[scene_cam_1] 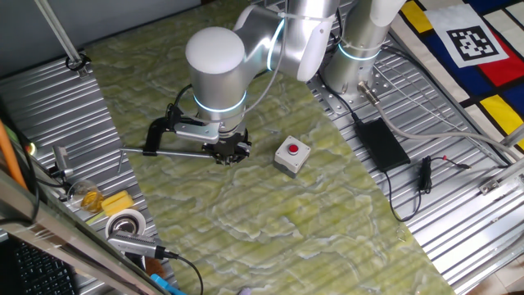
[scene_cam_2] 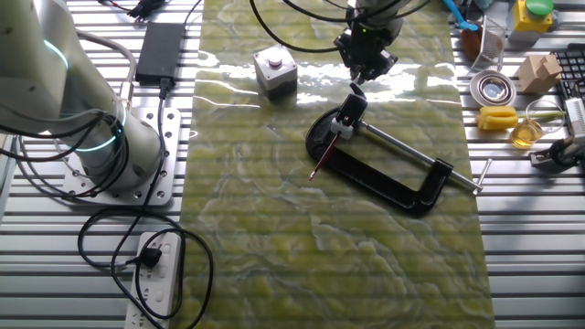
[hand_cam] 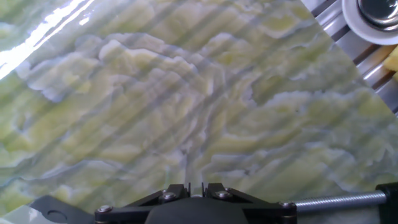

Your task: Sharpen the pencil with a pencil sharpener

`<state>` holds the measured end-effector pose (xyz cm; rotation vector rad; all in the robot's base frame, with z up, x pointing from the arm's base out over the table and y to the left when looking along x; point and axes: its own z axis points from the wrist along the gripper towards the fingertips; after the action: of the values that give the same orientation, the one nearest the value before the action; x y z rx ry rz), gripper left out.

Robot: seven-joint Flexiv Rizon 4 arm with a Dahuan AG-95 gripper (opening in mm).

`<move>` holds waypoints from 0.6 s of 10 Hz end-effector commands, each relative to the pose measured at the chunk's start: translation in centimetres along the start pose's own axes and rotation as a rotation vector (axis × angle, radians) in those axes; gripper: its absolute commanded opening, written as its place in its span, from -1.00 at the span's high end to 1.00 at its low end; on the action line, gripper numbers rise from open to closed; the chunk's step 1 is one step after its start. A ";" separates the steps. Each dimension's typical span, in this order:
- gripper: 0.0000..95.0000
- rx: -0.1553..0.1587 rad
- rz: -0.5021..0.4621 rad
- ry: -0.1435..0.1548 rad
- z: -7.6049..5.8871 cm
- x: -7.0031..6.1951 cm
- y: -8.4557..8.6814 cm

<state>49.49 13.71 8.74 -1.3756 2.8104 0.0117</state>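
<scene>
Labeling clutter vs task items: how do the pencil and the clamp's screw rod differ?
Colour: the pencil is dark red; the rod is silver metal.
Size: the pencil is short and very thin; the rod is longer and thicker.
Pose: the pencil points from the clamp jaw down-left over the mat; the rod runs down-right to the clamp's far end.
Shared: both are straight, slender sticks at the clamp.

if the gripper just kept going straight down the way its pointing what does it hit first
Most likely the pencil sharpener held in the clamp, directly under the gripper. Depth is unclear, so it could instead meet the green mat just beside it.
</scene>
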 end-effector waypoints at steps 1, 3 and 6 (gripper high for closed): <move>1.00 0.005 0.000 -0.006 0.2 -0.1 -0.1; 1.00 0.008 0.002 -0.014 0.5 -0.1 -0.2; 1.00 0.000 0.009 -0.019 0.6 -0.2 -0.1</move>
<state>49.49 13.98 8.25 -1.3573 2.8066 0.0336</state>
